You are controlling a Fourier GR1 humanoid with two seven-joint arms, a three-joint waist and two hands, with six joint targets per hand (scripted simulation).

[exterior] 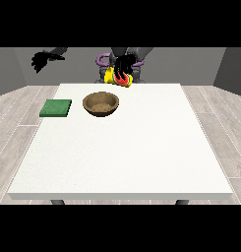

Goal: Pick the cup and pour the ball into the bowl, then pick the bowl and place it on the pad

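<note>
Cup (118, 77) held tipped above the table's far edge, fingers of the hand at the view's right (125, 64) curled round it; hand at the view's left (42, 60) raised off the far-left corner, its finger state impossible to tell. Likely risk: pouring from here, behind the bowl (101, 104), could send the unseen ball onto bare table (141, 157) or off the far edge. Pad (56, 108) near the left edge, just beside the bowl, with wide open room toward the near and right edges.

Ball unseen, cup (119, 78) partly covered by hand (125, 65), table (141, 147) legs mostly hidden
</note>
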